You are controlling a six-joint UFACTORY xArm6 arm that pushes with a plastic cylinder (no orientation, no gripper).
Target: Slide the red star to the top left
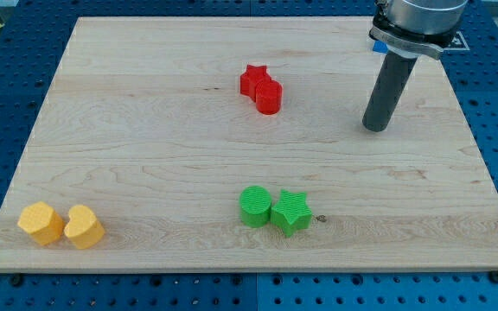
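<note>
The red star (252, 79) lies on the wooden board (145, 130) a little above the middle, touching a red round block (269, 97) at its lower right. My tip (374, 127) rests on the board well to the right of both red blocks, slightly lower than the star, and apart from them. The dark rod rises from the tip toward the view's top right.
A green round block (254, 206) and a green star (290, 212) sit side by side near the bottom middle. Two yellow blocks, a hexagon-like one (41, 223) and a heart-like one (84, 227), sit at the bottom left corner. A blue perforated table (7, 86) surrounds the board.
</note>
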